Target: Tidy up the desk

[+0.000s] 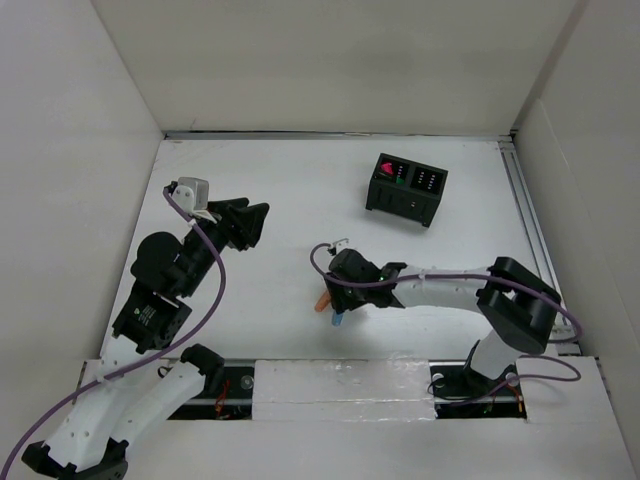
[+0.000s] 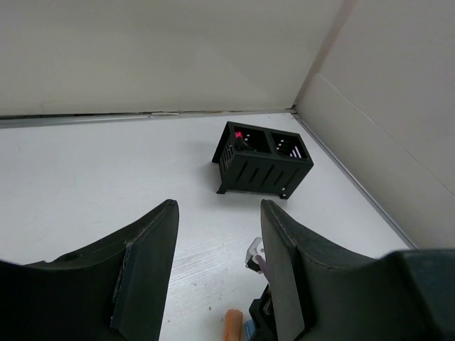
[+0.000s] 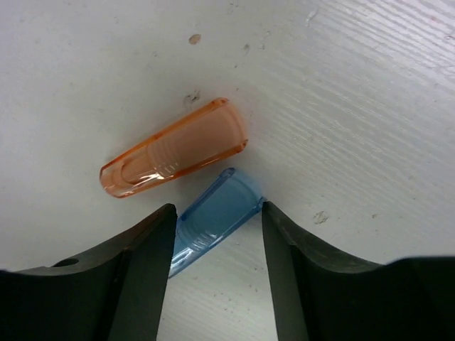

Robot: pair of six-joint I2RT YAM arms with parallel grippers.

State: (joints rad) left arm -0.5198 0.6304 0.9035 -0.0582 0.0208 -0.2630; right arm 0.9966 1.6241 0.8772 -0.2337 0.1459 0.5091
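Observation:
The white desk (image 1: 280,200) holds two translucent pen caps near its middle front: an orange cap (image 1: 322,299) and a blue cap (image 1: 337,321). My right gripper (image 1: 335,308) is down at the desk over them. In the right wrist view it (image 3: 217,213) is open, with the blue cap (image 3: 213,217) lying slantwise between the fingers and the orange cap (image 3: 174,147) just beyond the fingertips. My left gripper (image 1: 258,226) is open and empty, held above the desk at the left (image 2: 219,213). The orange cap (image 2: 233,325) shows at the bottom of that view.
A small black two-compartment holder (image 1: 405,188) stands at the back right, with a red item (image 1: 388,169) in its left compartment; it also shows in the left wrist view (image 2: 261,159). White wall panels enclose the desk on three sides. A metal rail (image 1: 530,230) runs along the right edge.

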